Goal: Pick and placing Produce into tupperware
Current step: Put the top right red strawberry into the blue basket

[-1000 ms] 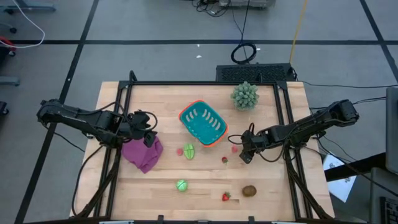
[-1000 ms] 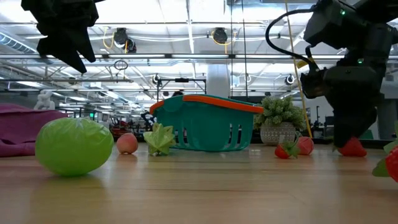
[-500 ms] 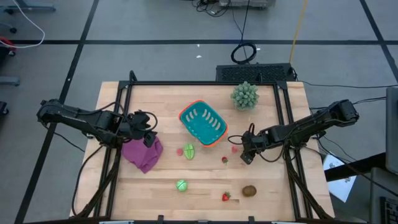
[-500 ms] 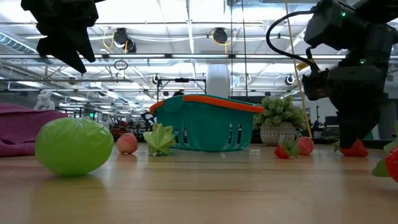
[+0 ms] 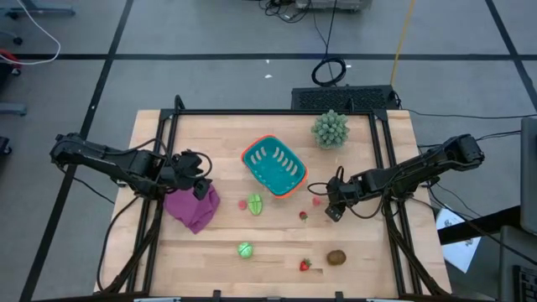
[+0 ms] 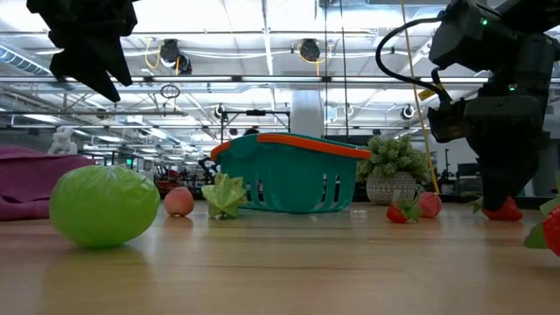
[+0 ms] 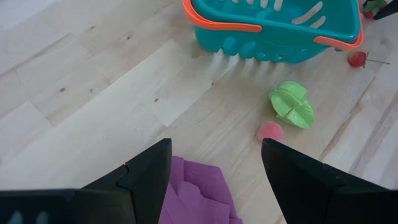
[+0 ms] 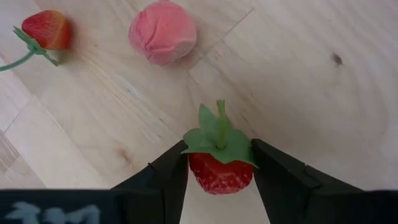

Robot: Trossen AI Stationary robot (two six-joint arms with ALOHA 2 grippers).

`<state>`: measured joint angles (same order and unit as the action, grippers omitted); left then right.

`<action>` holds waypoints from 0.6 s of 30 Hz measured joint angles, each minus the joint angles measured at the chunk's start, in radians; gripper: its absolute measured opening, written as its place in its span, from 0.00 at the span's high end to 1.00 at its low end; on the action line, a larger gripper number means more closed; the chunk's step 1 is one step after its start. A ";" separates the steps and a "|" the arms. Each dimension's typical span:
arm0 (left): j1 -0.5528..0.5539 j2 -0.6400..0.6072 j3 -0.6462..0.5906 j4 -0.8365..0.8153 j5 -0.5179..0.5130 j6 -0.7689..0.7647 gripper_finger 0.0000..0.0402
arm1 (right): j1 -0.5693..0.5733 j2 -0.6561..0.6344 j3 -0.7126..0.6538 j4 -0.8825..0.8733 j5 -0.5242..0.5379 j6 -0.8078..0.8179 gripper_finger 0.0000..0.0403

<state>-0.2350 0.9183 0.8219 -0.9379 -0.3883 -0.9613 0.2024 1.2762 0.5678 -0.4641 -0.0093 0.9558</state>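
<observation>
**benchtop_sam:** So which step is this? The right gripper point(image 8: 219, 163) looks like it's on a pick. In the right wrist view a strawberry point(image 8: 219, 163) with its green leafy cap sits squarely between the two dark fingers, and both fingers look to be touching its sides. I'd call that clamped on the berry, with the jaws only as wide as the fruit. From overhead that gripper point(image 5: 331, 210) is right of centre in the frame, low over the table point(image 5: 369, 252).

**gripnerd:** Agreed, grasp phase, nothing delivered yet. The teal basket point(image 5: 273, 165) is centre frame, up and to the left of that gripper, and it looks empty to me. Everything else is loose on the wood: a pink round piece point(image 8: 163, 32) and another small strawberry point(image 8: 45, 29) near the held one, a green leafy piece point(image 5: 256, 204) just below the basket, a green ball point(image 5: 244, 249) lower centre, a brown kiwi point(image 5: 336, 257) lower right.

**benchtop_sam:** And the left gripper point(image 7: 214, 168)?

**gripnerd:** Parked at mid-left over the purple cloth point(image 5: 192, 206), fingers spread apart, holding nothing.

**benchtop_sam:** Next move, I guess: lift straight up so the berry clears the table, swing up-left over the orange rim, then let go inside. It's small and round, so a slip during the lift is the risk.
</observation>
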 joint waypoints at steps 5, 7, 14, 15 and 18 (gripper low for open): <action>-0.001 0.000 0.000 0.000 -0.001 -0.003 0.37 | 0.000 -0.002 0.000 0.008 0.000 -0.011 0.66; -0.001 0.000 0.000 0.000 -0.005 -0.003 0.37 | 0.000 -0.008 0.000 0.015 0.000 -0.013 0.67; -0.001 0.000 0.000 0.000 -0.006 -0.003 0.37 | 0.000 -0.050 0.001 0.028 0.000 -0.007 0.66; -0.001 0.000 0.000 0.000 -0.006 -0.003 0.37 | 0.000 -0.059 0.005 0.029 0.000 -0.007 0.66; -0.001 0.000 0.000 0.000 -0.012 0.002 0.37 | 0.000 -0.082 0.033 0.033 0.001 -0.013 0.66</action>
<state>-0.2363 0.9182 0.8215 -0.9382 -0.4002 -0.9595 0.2024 1.1943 0.6005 -0.4313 -0.0079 0.9429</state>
